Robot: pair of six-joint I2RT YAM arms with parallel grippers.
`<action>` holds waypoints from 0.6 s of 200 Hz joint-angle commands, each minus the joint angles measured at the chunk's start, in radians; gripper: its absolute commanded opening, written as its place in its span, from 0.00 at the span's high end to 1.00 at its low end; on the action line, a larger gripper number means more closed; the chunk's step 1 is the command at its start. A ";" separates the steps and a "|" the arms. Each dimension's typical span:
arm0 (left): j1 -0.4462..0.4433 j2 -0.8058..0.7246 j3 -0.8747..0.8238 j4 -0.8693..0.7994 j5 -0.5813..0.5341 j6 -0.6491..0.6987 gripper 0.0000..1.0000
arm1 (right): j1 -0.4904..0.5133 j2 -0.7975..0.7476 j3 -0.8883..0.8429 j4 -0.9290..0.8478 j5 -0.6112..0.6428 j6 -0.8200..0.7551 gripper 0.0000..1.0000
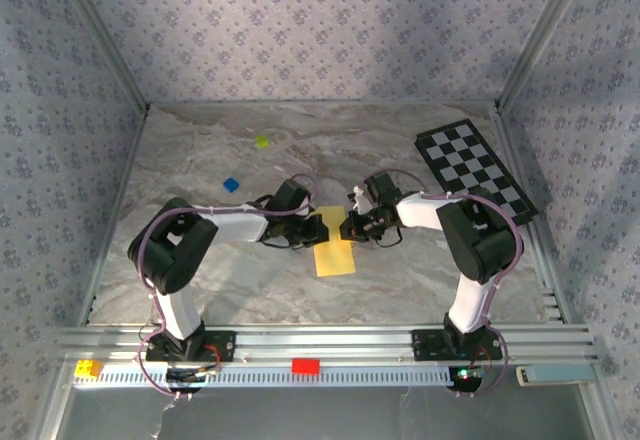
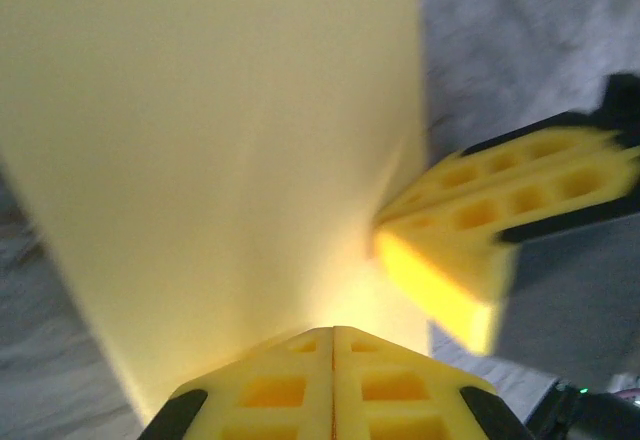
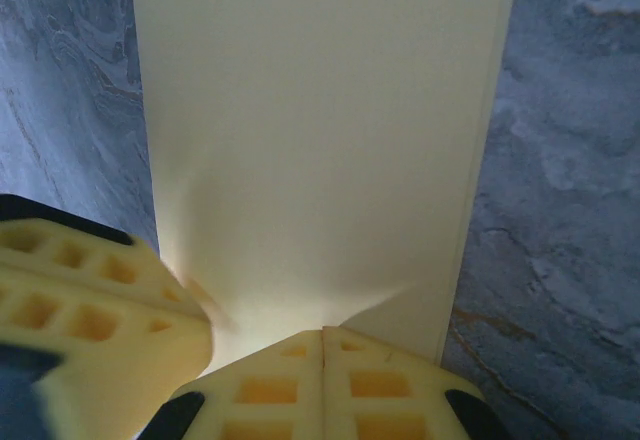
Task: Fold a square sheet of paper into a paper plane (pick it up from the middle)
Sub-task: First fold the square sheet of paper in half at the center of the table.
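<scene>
Near rail: at the bottom of the top view, a small red block [image 1: 305,366] and a small yellow-orange block [image 1: 88,368] sit on the metal rail by the arm bases. Neither is part of your fold.
Left gripper: your left gripper [image 1: 318,230] sits just left of centre. In its own wrist view the yellow fingers are pressed together, with the paper under their tips, so I read it as pressing on the sheet.
Right gripper: your right gripper [image 1: 348,226] faces it just right of centre. Its fingers are likewise shut and pressing down on the paper's face, with shadows around them.
Paper: the thin yellow sheet of paper [image 1: 335,252] lies on the grey marbled table top [image 1: 200,280] at the middle of the frame. Its upper part is between the two grippers, and its lower part is flat and free.
Done: the sheet looks like a narrow rectangle rather than a square, with a faint lengthwise line in the left wrist view. I judge that you have one lengthwise fold.
Left: no pointed nose or layered wings show, so the corner folds and wing folds remain, which is most of the job.
Far: a small blue block [image 1: 231,185] and a tiny yellow-green block [image 1: 262,142] lie at upper left. A black-and-white checkered board [image 1: 475,170] lies at upper right. All three are well apart from the paper.
</scene>
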 commanded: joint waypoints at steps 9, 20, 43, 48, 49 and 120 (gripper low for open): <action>-0.007 -0.019 -0.090 0.075 -0.024 -0.044 0.93 | -0.013 0.068 -0.073 -0.175 0.217 -0.015 1.00; -0.007 -0.043 -0.117 0.073 -0.031 -0.044 0.92 | -0.013 0.068 -0.074 -0.174 0.217 -0.015 1.00; -0.006 -0.110 -0.130 0.038 -0.047 -0.034 0.91 | -0.011 0.071 -0.071 -0.173 0.216 -0.014 1.00; -0.006 -0.127 -0.129 0.032 -0.051 -0.035 0.91 | -0.012 0.070 -0.070 -0.174 0.216 -0.014 1.00; -0.007 -0.129 -0.129 0.031 -0.052 -0.035 0.91 | -0.012 0.071 -0.070 -0.175 0.217 -0.014 1.00; -0.085 -0.205 -0.142 0.062 -0.083 -0.098 0.89 | -0.009 0.067 -0.068 -0.177 0.221 -0.011 1.00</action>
